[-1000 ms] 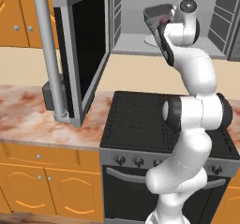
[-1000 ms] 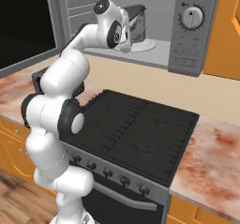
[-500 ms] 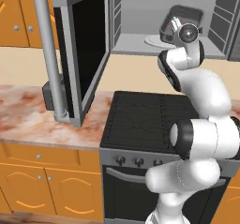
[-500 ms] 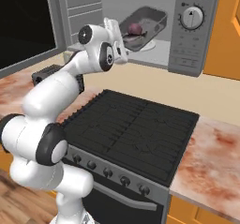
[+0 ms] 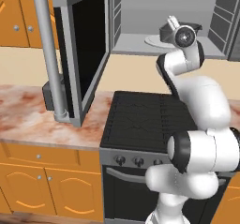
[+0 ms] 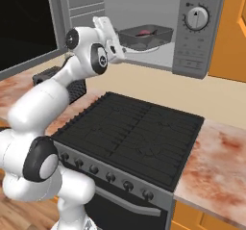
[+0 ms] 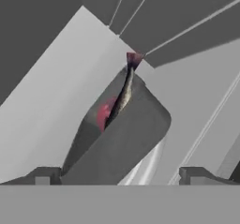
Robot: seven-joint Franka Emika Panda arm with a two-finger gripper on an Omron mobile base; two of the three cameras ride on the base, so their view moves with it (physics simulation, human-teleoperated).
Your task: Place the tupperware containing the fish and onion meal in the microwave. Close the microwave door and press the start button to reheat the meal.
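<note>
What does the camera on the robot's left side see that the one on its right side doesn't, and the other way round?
Left base view alone: the long grey bar handle on the open microwave door, seen from the door's edge.

Right base view alone: the microwave's control panel with its round dial and a small display above it, plus the dark red ball of food lying in the tupperware.

Both: the microwave standing open with the grey tray on its white turntable, the black stove below, and the open gripper in the mouth of the cavity, at the tray's near rim.
</note>
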